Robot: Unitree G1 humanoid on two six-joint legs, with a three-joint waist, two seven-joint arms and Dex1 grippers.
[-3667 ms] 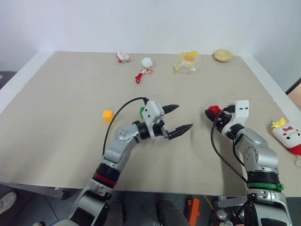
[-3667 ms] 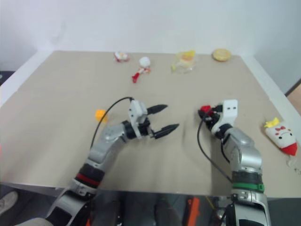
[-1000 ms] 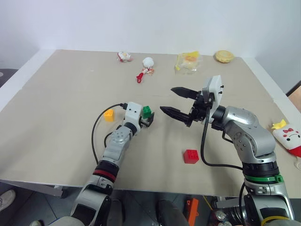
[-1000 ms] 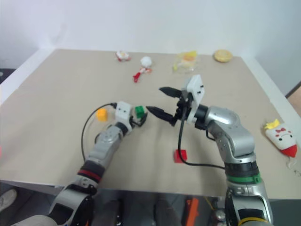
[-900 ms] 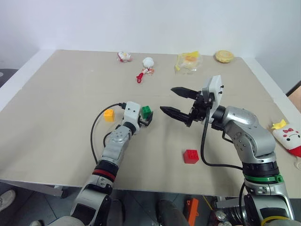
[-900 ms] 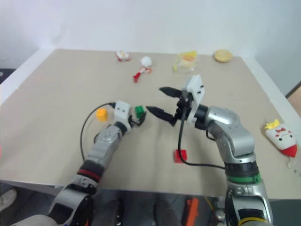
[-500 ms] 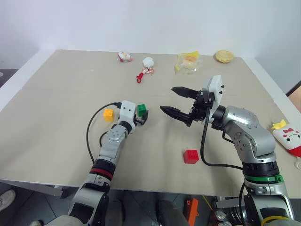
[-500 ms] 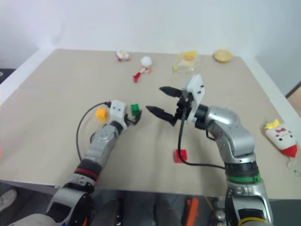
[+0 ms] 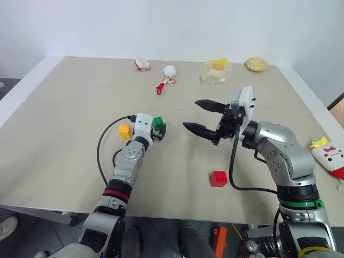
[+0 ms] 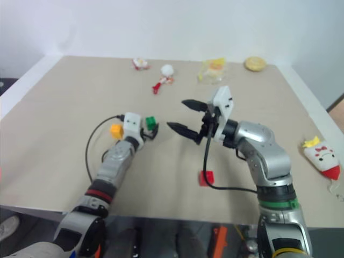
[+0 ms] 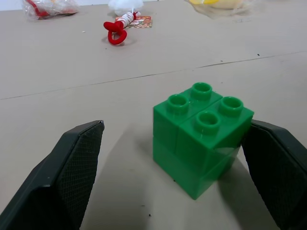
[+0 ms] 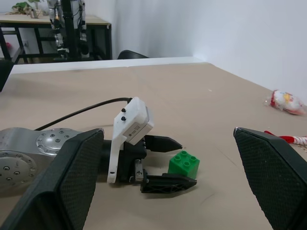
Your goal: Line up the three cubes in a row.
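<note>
The green cube (image 9: pixel 158 123) stands on the table between the fingers of my open left gripper (image 9: pixel 160 129). In the left wrist view the green cube (image 11: pixel 201 136) rests against one finger (image 11: pixel 280 167) and leaves a gap to the other (image 11: pixel 72 177). Just left of that gripper lies the yellow-orange cube (image 9: pixel 124 131). The red cube (image 9: pixel 218 178) sits alone on the table nearer the front, below my right gripper (image 9: pixel 191 113). That gripper hovers open and empty, pointing left toward the green cube (image 12: pixel 183 164).
A plush chicken toy (image 9: pixel 329 153) lies at the right table edge. Along the far edge sit a small wrapped toy (image 9: pixel 141 65), a white-and-red toy (image 9: pixel 165 78), a clear bag with yellow contents (image 9: pixel 214 70) and a round yellow item (image 9: pixel 255 64).
My left gripper has slid left toward the yellow-orange cube, pushing the green cube along between its fingers. The right gripper has moved up and away since leaving the red cube on the table.
</note>
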